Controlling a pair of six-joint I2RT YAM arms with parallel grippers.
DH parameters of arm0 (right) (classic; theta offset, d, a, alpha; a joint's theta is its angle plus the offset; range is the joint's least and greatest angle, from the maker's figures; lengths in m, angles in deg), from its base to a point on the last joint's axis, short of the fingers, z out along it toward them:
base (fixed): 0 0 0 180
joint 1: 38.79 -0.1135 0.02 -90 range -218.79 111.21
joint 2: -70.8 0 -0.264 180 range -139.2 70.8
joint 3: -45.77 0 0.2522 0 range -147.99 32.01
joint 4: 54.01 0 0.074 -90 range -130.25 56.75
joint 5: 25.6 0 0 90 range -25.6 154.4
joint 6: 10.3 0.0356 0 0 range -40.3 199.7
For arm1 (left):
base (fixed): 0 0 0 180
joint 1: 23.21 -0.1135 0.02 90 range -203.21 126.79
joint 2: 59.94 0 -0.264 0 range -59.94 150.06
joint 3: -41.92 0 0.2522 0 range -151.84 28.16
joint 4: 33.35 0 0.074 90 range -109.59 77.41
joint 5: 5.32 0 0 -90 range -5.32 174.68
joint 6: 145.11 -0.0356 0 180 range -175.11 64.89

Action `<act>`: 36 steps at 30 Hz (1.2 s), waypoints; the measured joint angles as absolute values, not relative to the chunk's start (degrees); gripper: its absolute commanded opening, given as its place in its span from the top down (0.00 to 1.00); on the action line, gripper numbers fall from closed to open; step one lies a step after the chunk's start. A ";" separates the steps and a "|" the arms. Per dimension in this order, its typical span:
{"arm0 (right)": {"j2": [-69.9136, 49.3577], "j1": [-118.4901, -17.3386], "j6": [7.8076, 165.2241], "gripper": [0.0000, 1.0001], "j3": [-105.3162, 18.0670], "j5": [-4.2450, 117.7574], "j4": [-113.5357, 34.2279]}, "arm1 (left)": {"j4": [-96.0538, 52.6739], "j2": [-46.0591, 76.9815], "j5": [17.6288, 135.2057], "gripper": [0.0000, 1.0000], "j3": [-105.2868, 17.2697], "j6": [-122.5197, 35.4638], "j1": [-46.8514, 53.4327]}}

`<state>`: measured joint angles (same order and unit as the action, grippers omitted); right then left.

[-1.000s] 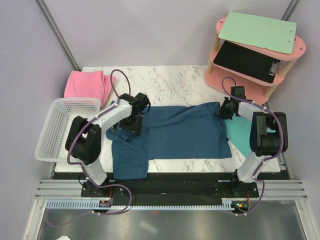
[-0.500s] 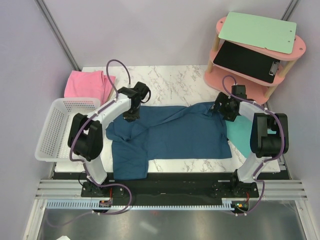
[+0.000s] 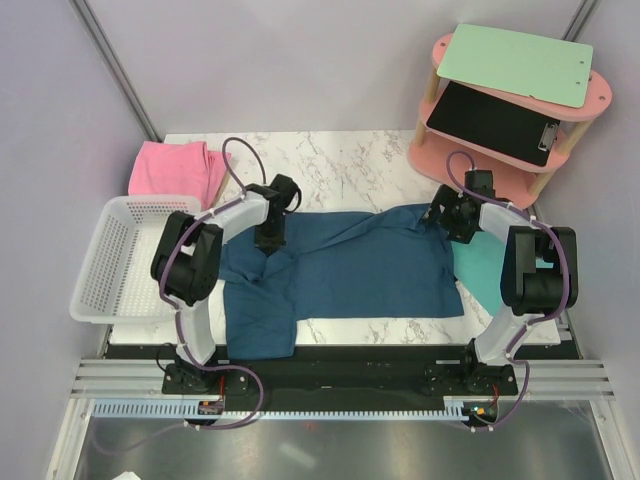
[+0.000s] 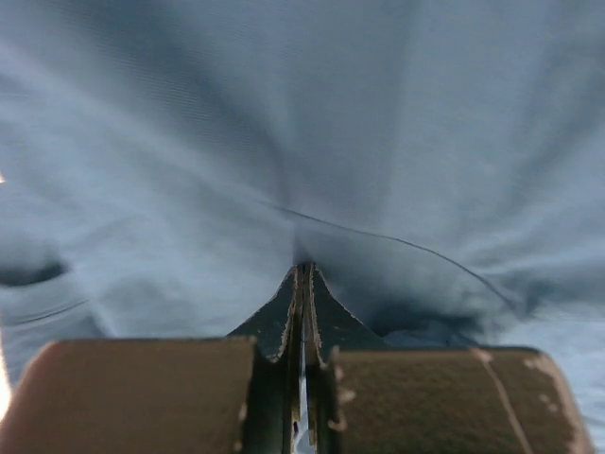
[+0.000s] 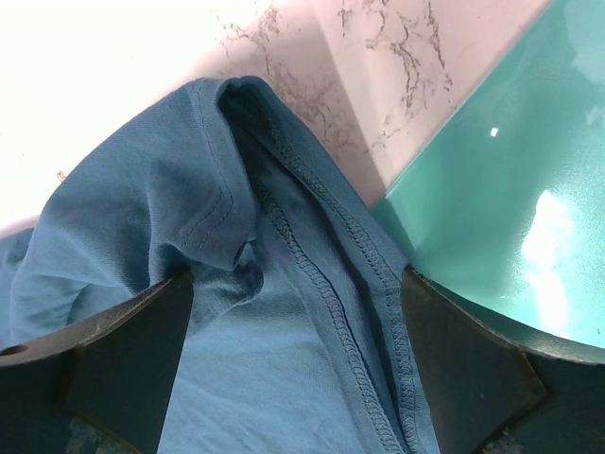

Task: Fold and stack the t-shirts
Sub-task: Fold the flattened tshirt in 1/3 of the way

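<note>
Left gripper (image 4: 302,276): my jaws are closed empty, their tips against the dark teal-blue cloth t-shirt (image 3: 350,265). Creases fan out from the tips, so I judge they only press on its left part, holding nothing.
Right gripper (image 5: 295,293): my fingers stand wide apart, straddling the stitched hem at the shirt's far-right corner and gripping nothing. I am placed there, I judge, to close on that corner.
Where the teal shirt lies: spread and rumpled across the middle of the white marble-patterned table (image 3: 350,160), one sleeve reaching the near edge on the left.
Light pink cloth t-shirt (image 3: 172,168): lying folded at the far-left corner, well apart from both grippers; likely the other half of the stack.
Flat turquoise mat with rounded corners (image 5: 501,161): just beside my right fingers; I must nip cloth only, not its edge.
White plastic mesh basket (image 3: 105,262): at the table's left side, near my left arm's elbow, crowding any swing that way.
Pink two-tier shelf (image 3: 470,172): close behind my right wrist, limiting a lift away from me.
Stage: in my judgement, the teal shirt's fold is only beginning.
</note>
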<state>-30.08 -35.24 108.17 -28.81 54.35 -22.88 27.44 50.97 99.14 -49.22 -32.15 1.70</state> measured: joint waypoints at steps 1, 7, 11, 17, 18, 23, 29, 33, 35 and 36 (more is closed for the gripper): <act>-30.08 -35.24 108.17 0.02 -28.83 54.38 -22.86 | 26.59 50.66 98.15 0.98 -48.50 -32.21 2.20; -30.08 -35.17 108.17 0.02 -28.89 54.33 -22.75 | 24.16 45.15 92.71 0.98 -42.89 -32.41 5.74; -29.95 -35.08 108.17 0.02 -28.89 54.38 -22.47 | 23.40 40.78 90.28 0.98 -38.56 -32.41 9.08; -28.72 -34.65 108.28 0.02 -28.89 54.38 -21.66 | 23.64 36.76 88.45 0.98 -33.60 -32.39 11.62; -28.31 -34.65 108.32 0.02 -28.89 54.35 -21.57 | 23.75 36.17 88.56 0.98 -33.29 -32.39 11.53; -25.53 -34.54 108.43 0.09 -28.89 53.92 -21.59 | 24.42 34.71 89.76 0.98 -34.14 -32.39 11.25; -22.65 -34.54 109.87 0.44 -28.89 51.80 -23.56 | 25.71 34.73 92.16 0.98 -38.73 -32.39 10.90; -23.17 -34.54 110.73 0.58 -28.61 50.27 -24.61 | 25.91 34.82 92.73 0.98 -42.08 -32.39 9.67; -23.74 -34.54 111.40 0.61 -27.71 49.26 -26.03 | 26.06 34.93 93.02 0.98 -43.30 -32.39 8.69; -24.15 -34.54 111.75 0.62 -27.08 48.76 -26.77 | 26.13 34.95 93.15 0.98 -43.76 -32.41 8.21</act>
